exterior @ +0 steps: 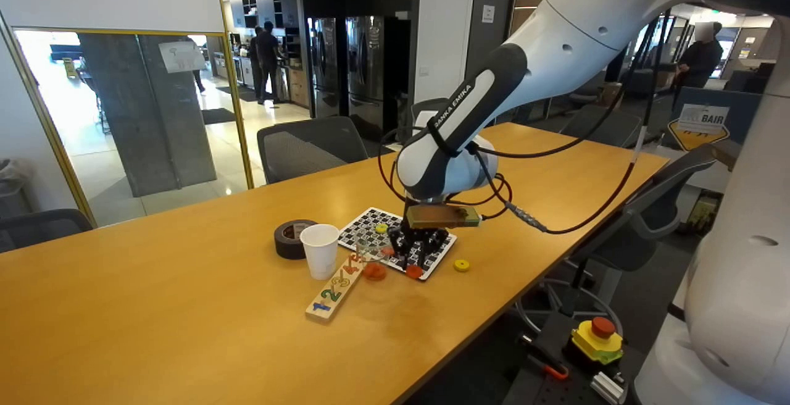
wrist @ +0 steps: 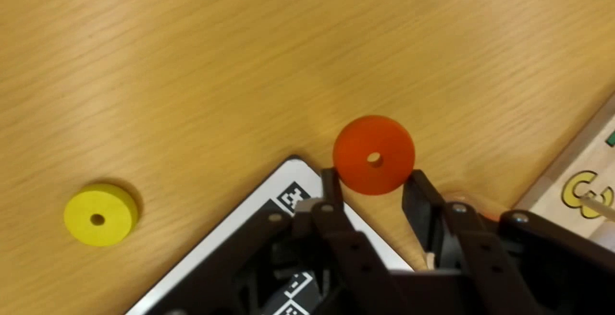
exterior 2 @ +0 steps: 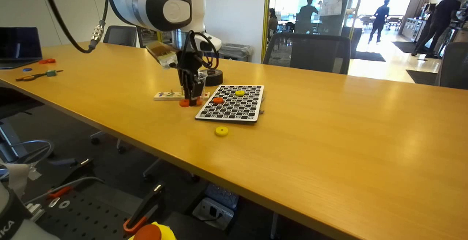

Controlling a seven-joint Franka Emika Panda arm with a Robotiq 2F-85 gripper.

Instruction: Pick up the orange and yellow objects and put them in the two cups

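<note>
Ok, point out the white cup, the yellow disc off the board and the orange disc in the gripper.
White cup (exterior: 321, 254): in an exterior view, outer side wall.
Yellow disc (wrist: 98, 204): wrist view, top face beside the hole.
Orange disc (wrist: 354, 155): wrist view, top face beside the hole.

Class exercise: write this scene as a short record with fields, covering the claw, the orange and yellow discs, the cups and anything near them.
claw: shut on an orange disc
second orange disc: on the checkered board
third orange disc: at the clear cup; inside or not, cannot tell
yellow disc: on the table
second yellow disc: on the checkered board
white cup: upright, beside the tape roll
also there: wooden number strip
</note>
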